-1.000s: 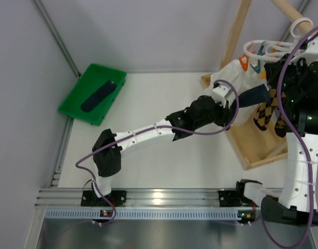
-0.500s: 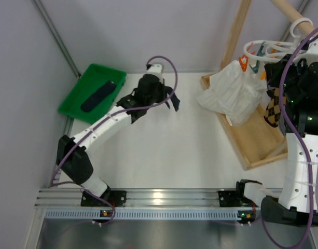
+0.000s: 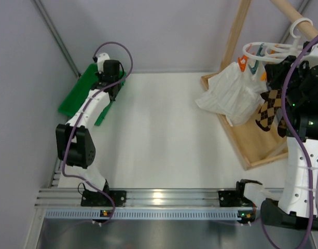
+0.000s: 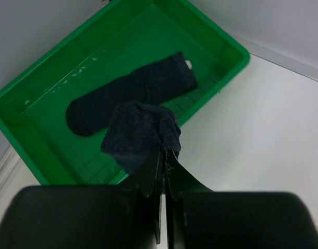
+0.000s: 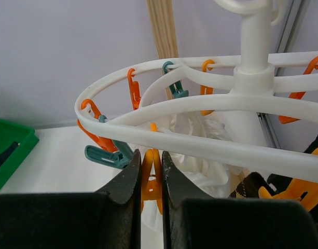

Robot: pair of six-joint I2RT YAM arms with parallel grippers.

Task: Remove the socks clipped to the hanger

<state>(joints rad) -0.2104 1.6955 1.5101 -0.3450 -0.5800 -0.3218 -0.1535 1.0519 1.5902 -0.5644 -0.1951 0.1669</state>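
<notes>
One sock (image 4: 140,135) is pinched in the closed left gripper (image 4: 163,151) and held above the green tray (image 4: 221,49). A second sock (image 4: 133,98) is already laid flat in that tray.

Within the last second the left arm has been swung from the hanger, across the table, to the tray at the far left. The sock has therefore been freed from its clip and carried off. Only its release into the tray is judged to remain for this one.

At the far right the hanger (image 5: 200,104) is hung from the wooden rack (image 3: 236,31). An argyle sock (image 3: 267,110) is seen dangling beneath it, just beside the white cloth (image 3: 229,96), so the task is judged unfinished. How many more socks are clipped there cannot be told, since the right arm covers that side.

The right gripper (image 5: 151,166) is closed about an orange clip (image 5: 150,187) below the hanger's outer ring. By this the hanger is likely steadied, or the next clip prepared for opening.
</notes>
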